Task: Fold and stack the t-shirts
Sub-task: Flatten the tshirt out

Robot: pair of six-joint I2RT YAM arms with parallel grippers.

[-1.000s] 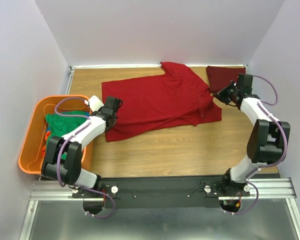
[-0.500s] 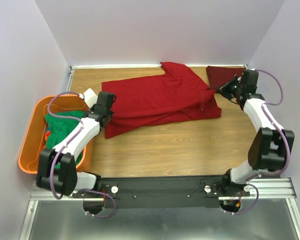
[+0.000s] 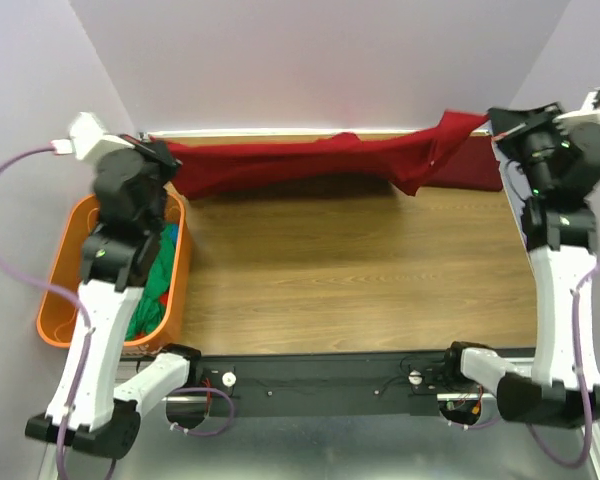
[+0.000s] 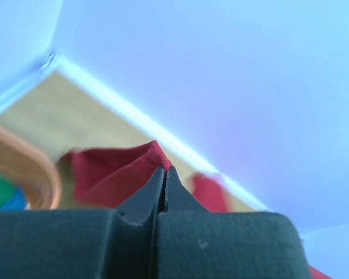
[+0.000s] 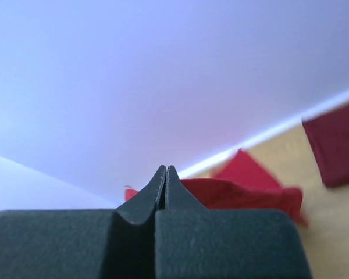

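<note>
**Red t-shirt (image 3: 310, 160) up off tabletop (image 3: 350, 270)**

Pinched at one end by clenched left end effector (image 3: 165, 155), at the other by clenched right end effector (image 3: 492, 122); strung as a sagging band over far edge. Beneath right end: dark maroon t-shirt (image 3: 477, 172), flat on wood. Green t-shirts (image 3: 158, 275) in orange tub (image 3: 52, 300), left.

**Free room and obstacles.** The red t-shirt (image 3: 310, 165) hangs as a stretched band above the far edge of the table (image 3: 350, 280). It is pinched at its ends by the left gripper (image 3: 168, 157) and the right gripper (image 3: 492, 120), and it bars passage toward the back wall (image 3: 310, 60). Bare wood lies open between this band and the arm bases. At left, the orange tub (image 3: 60, 280), holding green t-shirts (image 3: 158, 270), and the raised left arm (image 3: 95, 340) close that side. At right stand the right arm (image 3: 558, 300) and, in the far corner, the maroon t-shirt (image 3: 478, 170).
</note>
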